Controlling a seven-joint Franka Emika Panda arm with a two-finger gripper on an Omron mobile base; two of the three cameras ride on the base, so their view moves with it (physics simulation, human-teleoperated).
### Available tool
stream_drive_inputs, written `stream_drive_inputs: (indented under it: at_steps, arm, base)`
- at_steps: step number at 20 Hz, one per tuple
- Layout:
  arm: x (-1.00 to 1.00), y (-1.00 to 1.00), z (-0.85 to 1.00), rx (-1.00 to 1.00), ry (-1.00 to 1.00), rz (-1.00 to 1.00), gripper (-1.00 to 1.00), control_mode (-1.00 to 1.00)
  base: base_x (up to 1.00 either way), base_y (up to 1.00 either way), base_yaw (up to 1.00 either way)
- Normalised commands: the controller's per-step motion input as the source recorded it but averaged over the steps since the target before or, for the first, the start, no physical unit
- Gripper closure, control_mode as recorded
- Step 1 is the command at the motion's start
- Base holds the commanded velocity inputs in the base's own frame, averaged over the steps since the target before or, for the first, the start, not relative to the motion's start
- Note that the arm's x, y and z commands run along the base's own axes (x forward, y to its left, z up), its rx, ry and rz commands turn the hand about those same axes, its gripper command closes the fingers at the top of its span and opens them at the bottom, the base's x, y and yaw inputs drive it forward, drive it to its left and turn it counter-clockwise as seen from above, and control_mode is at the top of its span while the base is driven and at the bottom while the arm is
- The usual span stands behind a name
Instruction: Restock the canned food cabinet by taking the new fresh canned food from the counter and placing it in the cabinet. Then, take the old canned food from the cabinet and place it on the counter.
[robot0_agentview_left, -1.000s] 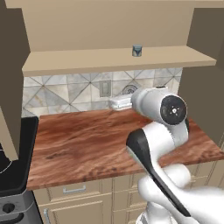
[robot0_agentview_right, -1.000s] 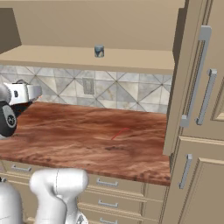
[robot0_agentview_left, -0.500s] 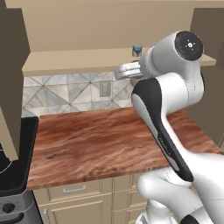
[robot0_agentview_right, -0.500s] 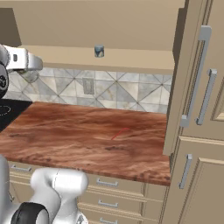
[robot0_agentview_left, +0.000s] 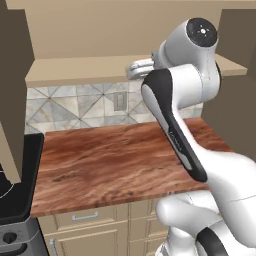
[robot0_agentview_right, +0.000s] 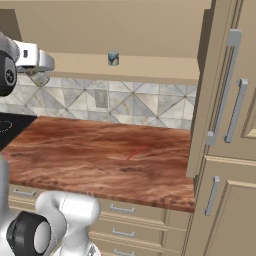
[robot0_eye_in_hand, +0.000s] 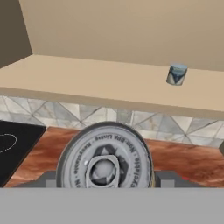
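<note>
Tool (robot0_agentview_right: 39, 75) raised level with the front edge of the cabinet (robot0_eye_in_hand: 87, 83) shelf, clamped on the new fresh canned food (robot0_eye_in_hand: 106, 158) — silver lid facing the hand camera. Old canned food (robot0_eye_in_hand: 176, 74) upright on the shelf, well apart to the right. Worktop (robot0_agentview_left: 120, 155) below.

cabinet shelf (robot0_eye_in_hand: 87, 81): blue-grey can (robot0_eye_in_hand: 176, 74) upright | counter (robot0_agentview_right: 100, 155)

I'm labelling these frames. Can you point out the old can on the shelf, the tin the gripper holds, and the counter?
old canned food (robot0_agentview_right: 113, 58): right base view, its side.
new fresh canned food (robot0_eye_in_hand: 105, 164): hand view, its silver top.
counter (robot0_agentview_left: 115, 157): left base view, bare wood surface.
</note>
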Motion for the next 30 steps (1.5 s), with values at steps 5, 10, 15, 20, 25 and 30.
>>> stream_drive_inputs:
  at_steps: [5,10,15,20,25,30]
  arm:
    - [0.65,0.0,0.01,0.02,0.0,0.0,1.0,-1.0]
    - [0.5,0.0,0.01,0.02,0.0,0.0,1.0,-1.0]
    - [0.5,0.0,0.0,0.0,0.0,0.0,1.0,-1.0]
    - [0.59,0.0,0.0,0.0,0.0,0.0,1.0,-1.0]
    - [0.62,0.0,-0.01,0.0,0.0,0.0,1.0,-1.0]
    - [0.5,0.0,-0.16,0.0,0.0,0.0,1.0,-1.0]
  base:
    - [0.0,0.0,0.0]
    - [0.0,0.0,0.0]
    - [0.0,0.0,0.0]
    - [0.0,0.0,0.0]
    - [0.0,0.0,0.0]
    - [0.0,0.0,0.0]
